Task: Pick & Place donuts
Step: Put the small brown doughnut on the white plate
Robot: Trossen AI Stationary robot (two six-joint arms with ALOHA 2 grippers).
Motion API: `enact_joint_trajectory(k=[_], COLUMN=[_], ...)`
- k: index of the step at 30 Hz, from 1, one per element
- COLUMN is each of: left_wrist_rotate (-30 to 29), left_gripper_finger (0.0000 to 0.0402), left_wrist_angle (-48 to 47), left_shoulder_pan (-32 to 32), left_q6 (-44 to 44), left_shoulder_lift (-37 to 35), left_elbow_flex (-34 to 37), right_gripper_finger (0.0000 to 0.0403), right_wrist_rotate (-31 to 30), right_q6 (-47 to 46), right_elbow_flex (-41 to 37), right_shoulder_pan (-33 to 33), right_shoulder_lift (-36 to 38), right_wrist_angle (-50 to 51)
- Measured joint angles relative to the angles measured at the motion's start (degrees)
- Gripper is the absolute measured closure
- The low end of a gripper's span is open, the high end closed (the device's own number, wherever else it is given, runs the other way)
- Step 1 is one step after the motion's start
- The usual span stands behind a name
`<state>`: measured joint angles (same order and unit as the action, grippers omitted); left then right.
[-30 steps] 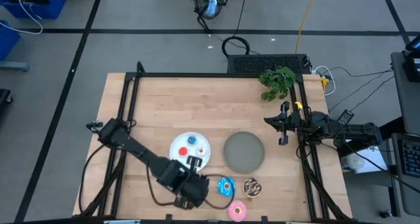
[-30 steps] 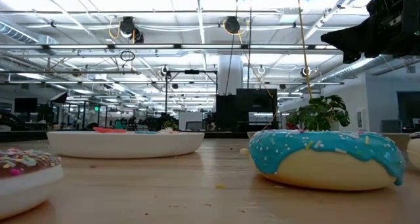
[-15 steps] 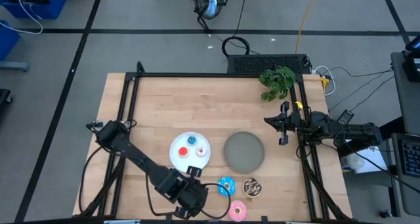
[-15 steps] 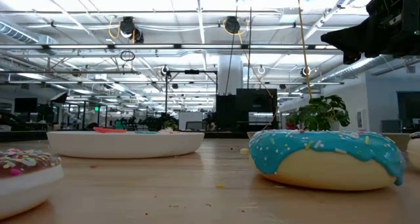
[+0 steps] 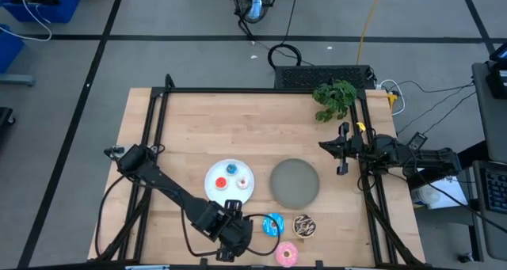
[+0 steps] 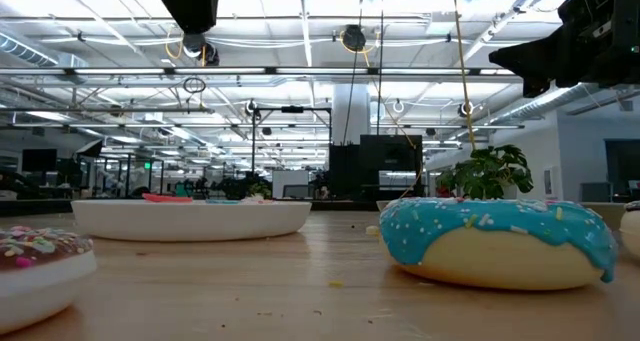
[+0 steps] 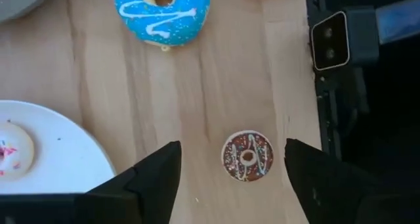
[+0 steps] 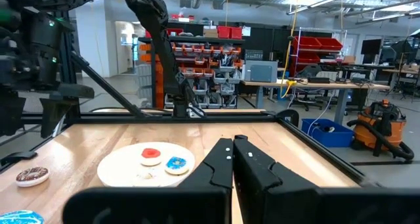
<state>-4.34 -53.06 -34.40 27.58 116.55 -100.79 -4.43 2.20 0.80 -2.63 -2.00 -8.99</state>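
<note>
A tiny brown sprinkled donut lies flat on the wood near the table's near edge, and also shows in the low view. My left gripper hangs open above it, its two fingers standing either side of it in the wrist view and clear of it. Red, blue and whitish-pink tiny donuts lie on the white plate. The blue-iced, chocolate sprinkled and pink-iced donuts rest on the table. My right gripper waits shut at the right edge.
A round grey plate sits right of the white plate. A potted plant stands at the far right corner. A black frame rail with a small camera runs along the near edge, close to the brown donut. Bare wood covers the far half.
My left gripper has opened. It has come down and shifted slightly toward the near edge, and a dark part of it now shows at the top of the low view. The tiny brown donut has stayed where it was.
</note>
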Motion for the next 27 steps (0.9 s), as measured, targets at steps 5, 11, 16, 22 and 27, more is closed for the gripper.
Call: enact_joint_trajectory(k=[5,11,16,22,27], left_wrist_rotate=[1.4,1.3,2.0,2.2,1.4], left_gripper_finger=[0.0130,0.0130,0.0130,0.0130,0.0130], left_wrist_angle=[0.5,8.8,10.9,9.8,6.1], left_shoulder_pan=[0.2,0.1,0.1,-0.6,-1.5], left_q6=[-0.1,-8.4,-4.0,-1.9,0.1], left_shoulder_lift=[0.0,0.0,0.0,0.6,0.6], left_elbow_flex=[0.0,0.0,0.0,0.0,0.0], right_gripper_finger=[0.0403,0.0403,0.0403,0.0403,0.0403], right_wrist_rotate=[0.0,0.0,0.0,0.0,0.0], right_q6=[0.0,0.0,0.0,0.0,0.0], right_elbow_flex=[0.0,0.0,0.0,0.0,0.0], right_shoulder_pan=[0.0,0.0,0.0,0.0,0.0], right_shoulder_lift=[0.0,0.0,0.0,0.0,0.0], right_wrist_angle=[0.0,0.0,0.0,0.2,0.3])
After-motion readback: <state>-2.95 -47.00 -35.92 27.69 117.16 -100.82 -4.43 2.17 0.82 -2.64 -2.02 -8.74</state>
